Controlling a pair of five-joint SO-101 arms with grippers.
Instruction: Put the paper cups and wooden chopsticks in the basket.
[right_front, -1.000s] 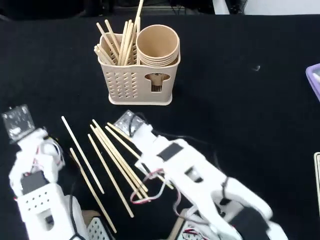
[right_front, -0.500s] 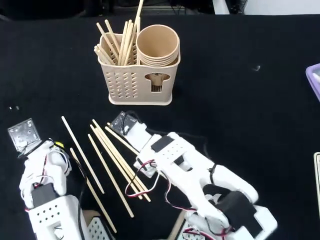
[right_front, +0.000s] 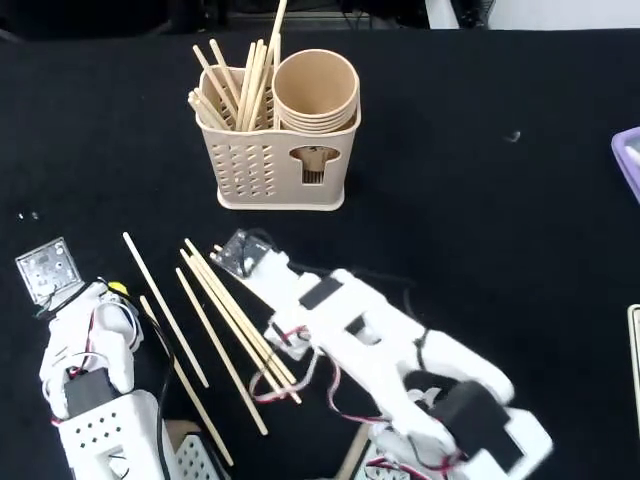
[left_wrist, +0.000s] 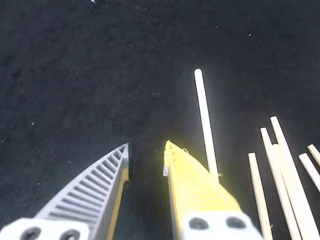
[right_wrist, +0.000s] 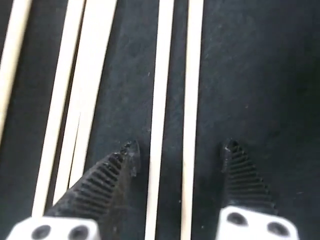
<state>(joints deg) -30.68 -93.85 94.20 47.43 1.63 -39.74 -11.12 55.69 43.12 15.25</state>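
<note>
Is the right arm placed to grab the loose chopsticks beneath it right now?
Probably yes. The right gripper is open and straddles two chopsticks lying flat on the table, with nothing over them. It may pick up both at once.

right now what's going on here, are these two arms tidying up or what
Two white robot arms work at a black table. The beige slotted plastic basket already holds a stack of brown paper cups and several wooden chopsticks. More loose chopsticks lie nearer the arms. The right gripper is open and low over them, two between its fingers, not yet gripped. The left gripper is open beside one stray chopstick, holding nothing.
</note>
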